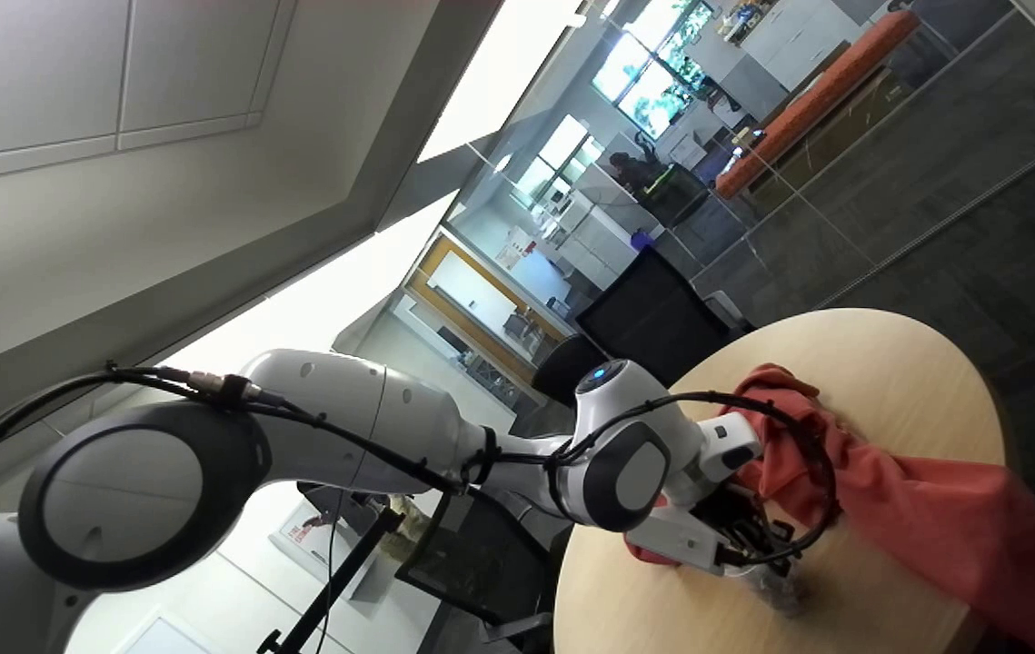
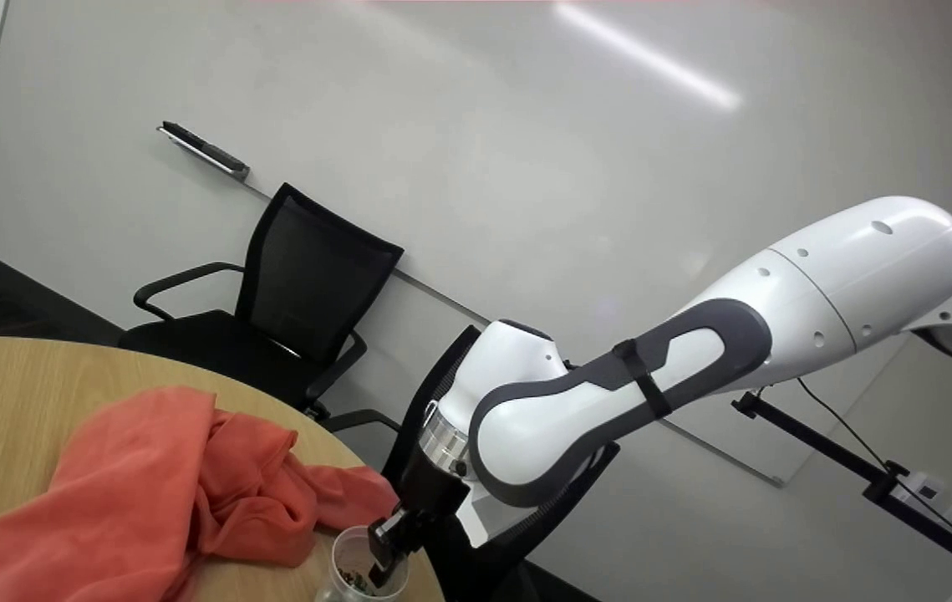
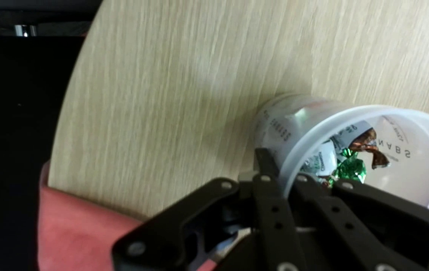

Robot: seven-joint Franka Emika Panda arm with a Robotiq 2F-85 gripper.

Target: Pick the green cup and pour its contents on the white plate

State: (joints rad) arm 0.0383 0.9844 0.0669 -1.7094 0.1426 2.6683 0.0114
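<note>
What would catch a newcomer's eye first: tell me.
Probably the big white robot arm, stretching across both exterior views toward the round table. Next, the crumpled coral-red cloth on that table. In the wrist view, the translucent cup holds shiny wrapped candies, one bright green, its rim between the black jaws.

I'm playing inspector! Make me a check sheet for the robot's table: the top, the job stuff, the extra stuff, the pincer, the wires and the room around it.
Surface: wooden table with a rounded edge.
Job's things: clear cup with printed letters; wrapped sweets inside, one shiny green.
White plate: nothing seen.
Clutter: red cloth, crumpled on the table and running past its edge.
Pincer: pinching the cup's wall from inside and outside.
Cables: black cable fixed along the arm, looping near the pincer.
Surroundings: black chairs and a whiteboard.
</note>
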